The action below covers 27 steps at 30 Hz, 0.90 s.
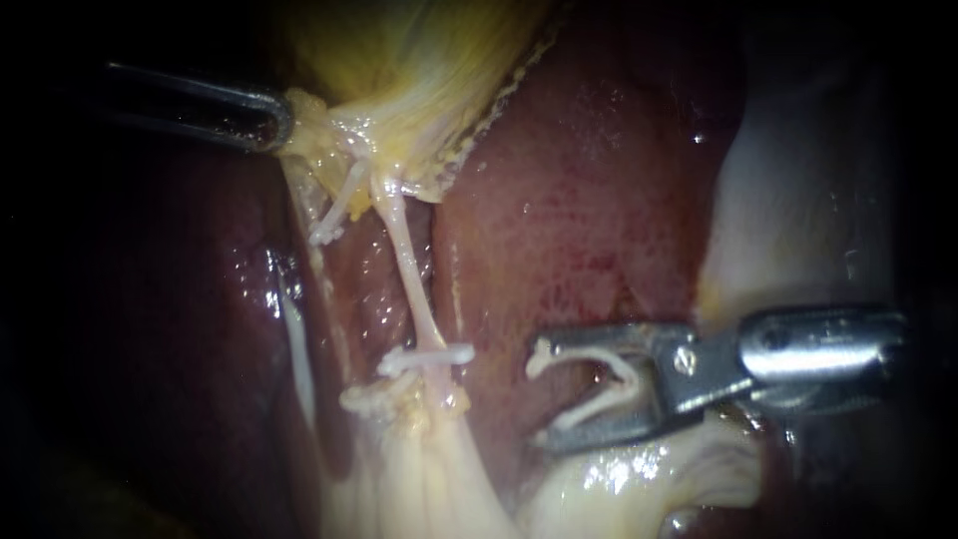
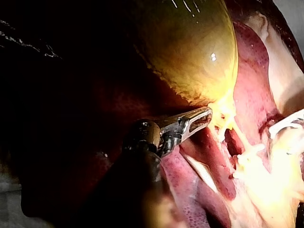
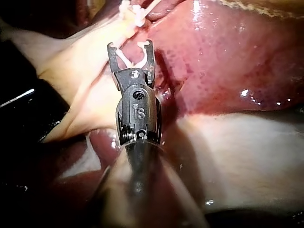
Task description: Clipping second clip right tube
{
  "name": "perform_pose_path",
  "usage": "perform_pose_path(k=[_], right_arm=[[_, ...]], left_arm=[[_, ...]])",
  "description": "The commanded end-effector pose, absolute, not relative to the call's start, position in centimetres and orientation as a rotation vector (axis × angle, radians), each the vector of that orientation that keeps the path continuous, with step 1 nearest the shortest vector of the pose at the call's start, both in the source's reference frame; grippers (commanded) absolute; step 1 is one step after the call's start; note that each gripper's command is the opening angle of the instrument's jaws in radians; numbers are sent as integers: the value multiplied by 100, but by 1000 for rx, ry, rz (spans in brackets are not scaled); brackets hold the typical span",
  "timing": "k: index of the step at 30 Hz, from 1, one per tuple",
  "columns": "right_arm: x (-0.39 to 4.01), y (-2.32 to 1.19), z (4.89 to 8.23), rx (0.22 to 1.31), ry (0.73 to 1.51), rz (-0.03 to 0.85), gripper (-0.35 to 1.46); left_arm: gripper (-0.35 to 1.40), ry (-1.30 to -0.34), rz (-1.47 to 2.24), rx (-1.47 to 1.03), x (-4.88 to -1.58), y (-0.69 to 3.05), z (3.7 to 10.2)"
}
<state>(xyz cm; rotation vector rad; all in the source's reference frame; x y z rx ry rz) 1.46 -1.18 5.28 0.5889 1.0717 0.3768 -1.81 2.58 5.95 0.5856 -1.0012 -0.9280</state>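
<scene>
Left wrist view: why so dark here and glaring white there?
Left wrist view: light floods the pale yellowish tissue beyond the metal left instrument gripping the round yellow-green gallbladder; its shaft is shadowed. Endoscope view: wet glints on the dark red liver. Right wrist view: the right instrument, holding a white clip, shadows the liver.

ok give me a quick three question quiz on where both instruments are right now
1. True or false: the open white plastic clip loaded in the right instrument's end effector already straddles the thin pale right tube.
2. What does the left instrument's end effector grip? A) a tube B) yellowish tissue at the neck of the rounded yellow-green gallbladder C) nothing
3. Short answer: in the endoscope view, on which side of the right tube is the loaded clip?
Key: 1 false, it hangs apart from the tube. 2 B. 3 its right, over the dark red glossy liver.
</scene>
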Motion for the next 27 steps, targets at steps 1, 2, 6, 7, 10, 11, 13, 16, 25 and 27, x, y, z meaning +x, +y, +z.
perform_pose_path(k=[1,2,6,7,10,11,13,16,25,27], right_arm=[[148,-111,531,595,1066,397,49],[150,-106,533,597,1063,408,49],[160,-89,546,618,1044,475,49],[163,-87,549,626,1038,493,49],[174,-82,559,656,1023,528,49],[177,-81,560,666,1019,536,49],[183,-80,563,689,1019,553,49],[195,-81,567,727,1023,584,49],[223,-94,582,843,1048,607,49],[228,-97,585,877,1076,612,49]], left_arm=[[-35,-1001,-928,585,-181,257,595],[-35,-1001,-928,584,-182,257,595],[-35,-1001,-928,584,-182,257,595],[-35,-1001,-928,584,-182,257,595],[-35,-1001,-930,581,-183,257,595],[-35,-1001,-931,581,-183,256,595],[-35,-1001,-931,580,-183,256,595],[-35,-1001,-931,580,-183,256,595],[-35,-1001,-928,584,-186,255,595],[-35,-1001,-929,583,-186,255,596]])
